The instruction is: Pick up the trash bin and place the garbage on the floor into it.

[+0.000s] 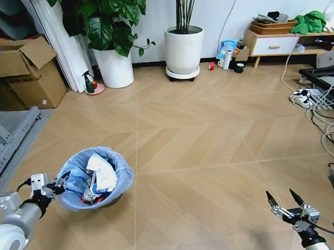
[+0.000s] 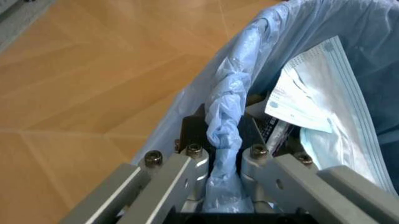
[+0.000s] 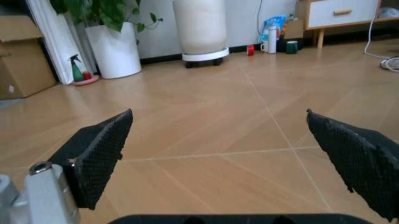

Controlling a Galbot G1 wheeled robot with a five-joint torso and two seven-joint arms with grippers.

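1. Nearest the head camera, the left gripper [image 1: 62, 181] is clamped on the rim of the small round black trash bin [image 1: 95, 178], pinching its crinkly light-blue plastic bag [image 2: 225, 140], presumably for carrying.
2. White paper garbage [image 1: 102, 170] is already held inside the bin, which hangs above the wooden floor [image 1: 213, 156].
3. Spread wide and empty, the right gripper [image 1: 285, 200] is held low over bare floor.
4. No legible writing is seen.

One trash bin [image 1: 95, 179], two white plant pots [image 1: 114, 68], one cardboard box [image 1: 25, 73], one green spray bottle [image 1: 89, 82], two claws [image 1: 284, 199].
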